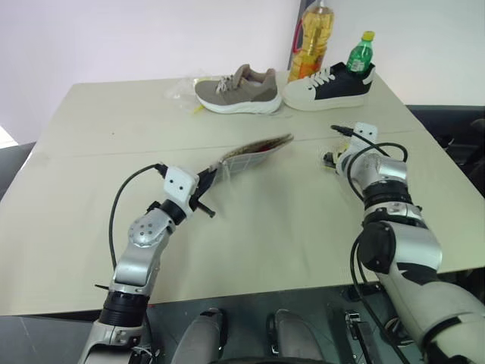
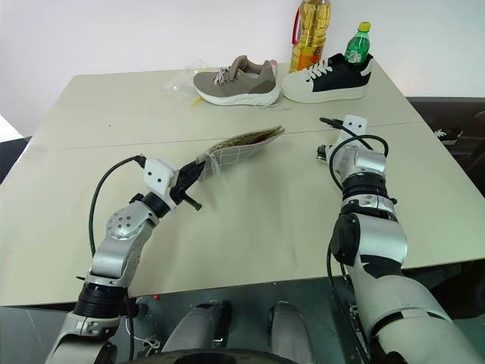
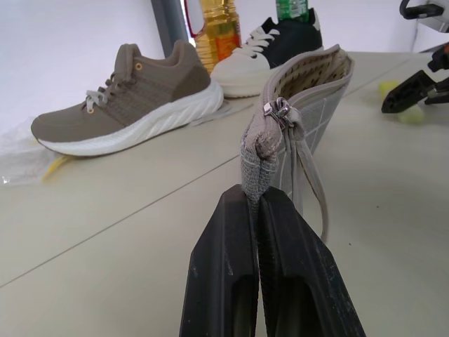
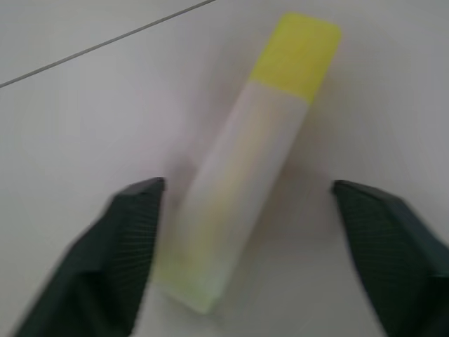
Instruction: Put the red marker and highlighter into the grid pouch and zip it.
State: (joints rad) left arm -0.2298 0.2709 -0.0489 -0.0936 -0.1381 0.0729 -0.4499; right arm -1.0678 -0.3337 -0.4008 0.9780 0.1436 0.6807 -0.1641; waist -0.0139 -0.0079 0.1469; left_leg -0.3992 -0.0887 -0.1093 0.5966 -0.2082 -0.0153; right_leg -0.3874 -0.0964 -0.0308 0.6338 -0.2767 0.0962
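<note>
Evidently the highlighter (image 4: pixel 245 161) lies flat on the surface (image 1: pixel 265 227), between the spread fingers of the right claw (image 4: pixel 245 232), which stands over it without touching. It looks light, stiff and smooth: a slim plastic barrel with flat sides that could skid or twist out of a pinch near either end. The fingers stand to either side of the lower part of the barrel, so closing across the pale middle, away from the yellow cap, seems the safest hold.

The left claw (image 3: pixel 259 203) is pressed together on one end of the grid pouch (image 1: pixel 254 152), just below the zipper pull, holding that end up off the surface with the mouth gaping. Soft fabric like this will sag and fold, so the opening may need steadying when the pen goes in. The red marker already sits inside, it seems.
</note>
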